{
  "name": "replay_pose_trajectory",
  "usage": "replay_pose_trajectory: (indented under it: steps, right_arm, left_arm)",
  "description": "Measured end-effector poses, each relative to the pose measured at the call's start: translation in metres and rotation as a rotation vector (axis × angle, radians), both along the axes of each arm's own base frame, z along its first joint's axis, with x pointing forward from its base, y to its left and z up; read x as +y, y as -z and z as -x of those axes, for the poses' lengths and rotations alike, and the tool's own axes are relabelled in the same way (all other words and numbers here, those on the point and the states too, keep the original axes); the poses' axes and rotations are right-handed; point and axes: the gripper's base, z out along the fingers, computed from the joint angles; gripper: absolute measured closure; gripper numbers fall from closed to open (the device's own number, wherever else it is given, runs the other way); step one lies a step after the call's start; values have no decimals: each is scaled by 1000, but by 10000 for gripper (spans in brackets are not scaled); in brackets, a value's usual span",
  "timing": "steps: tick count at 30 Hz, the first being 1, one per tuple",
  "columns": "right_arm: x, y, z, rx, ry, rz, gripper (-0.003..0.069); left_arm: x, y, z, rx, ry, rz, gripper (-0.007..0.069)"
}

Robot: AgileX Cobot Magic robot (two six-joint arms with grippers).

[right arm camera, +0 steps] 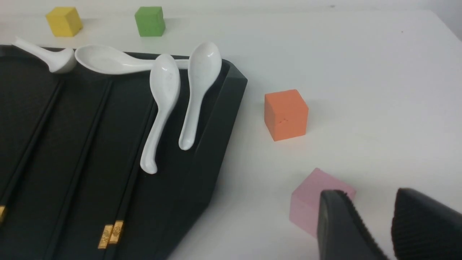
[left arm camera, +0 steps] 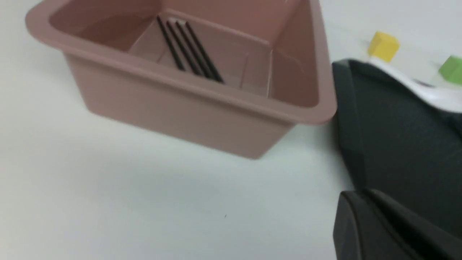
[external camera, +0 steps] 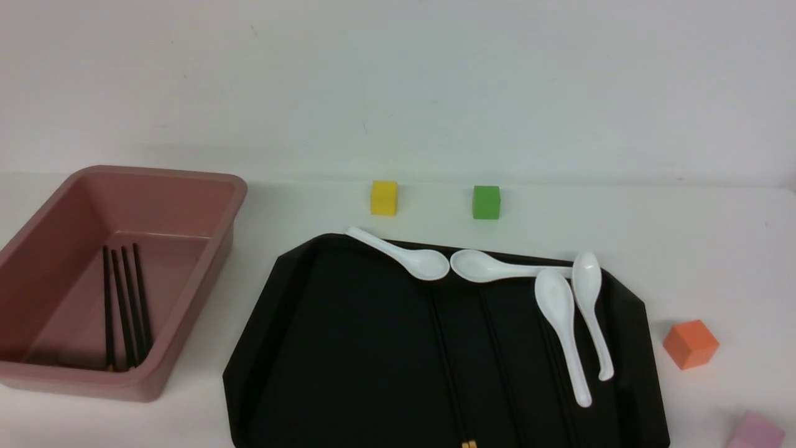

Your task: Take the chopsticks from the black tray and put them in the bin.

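The pink bin (external camera: 205,180) stands at the left with several black chopsticks (external camera: 124,305) lying in it; they also show in the left wrist view (left arm camera: 187,50). The black tray (external camera: 348,348) holds more chopsticks (right arm camera: 83,144), hard to see against it, their gold caps (right arm camera: 110,233) at the near edge. Neither gripper shows in the front view. My left gripper (left arm camera: 357,196) is shut and empty, beside the tray's corner (left arm camera: 397,144) and near the bin (left arm camera: 180,94). My right gripper (right arm camera: 368,202) is open and empty, over the table right of the tray (right arm camera: 216,126).
Several white spoons (external camera: 559,323) lie at the tray's far and right side (right arm camera: 162,101). A yellow cube (external camera: 384,198) and a green cube (external camera: 485,202) sit behind the tray. An orange cube (external camera: 690,344) and a pink cube (right arm camera: 310,202) sit right of it.
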Motion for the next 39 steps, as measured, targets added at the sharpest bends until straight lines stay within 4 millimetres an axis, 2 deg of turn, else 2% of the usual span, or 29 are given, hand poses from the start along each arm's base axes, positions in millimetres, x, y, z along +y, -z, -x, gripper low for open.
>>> replay_pose_trajectory:
  steps: [39]
  right_arm:
    - [0,0,0,0,0,0,419]
  left_arm:
    - [0,1,0,13,-1,-9,613]
